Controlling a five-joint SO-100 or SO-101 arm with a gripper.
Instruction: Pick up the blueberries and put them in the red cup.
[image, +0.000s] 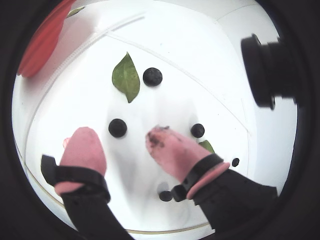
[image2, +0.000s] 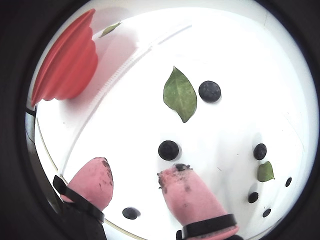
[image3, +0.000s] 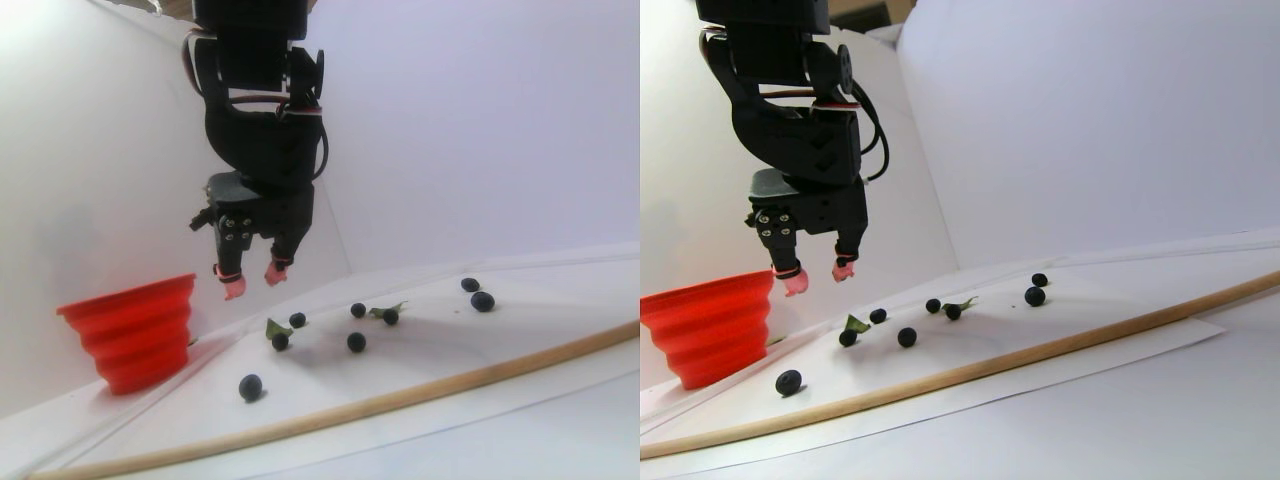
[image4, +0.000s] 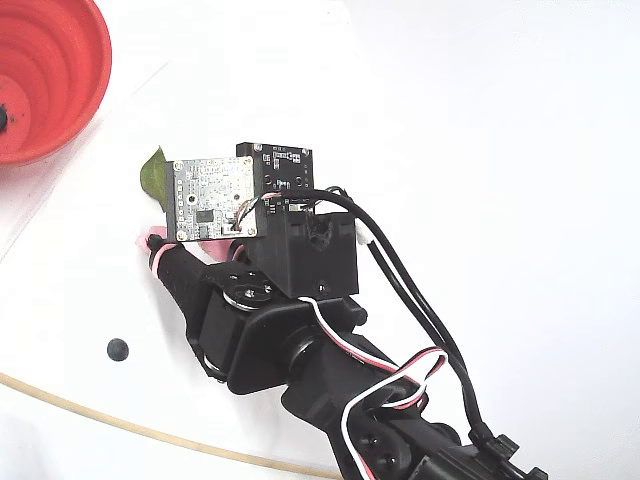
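Many blueberries (image2: 168, 150) lie loose on the white sheet; we see the red cup (image2: 67, 60) at the upper left. Our claw (image2: 136, 180) hangs wide and empty above them, so most picking is left.

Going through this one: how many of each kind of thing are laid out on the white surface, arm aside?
Blueberries: 8
Green leaves: 3
Red cup: 1
Total: 12
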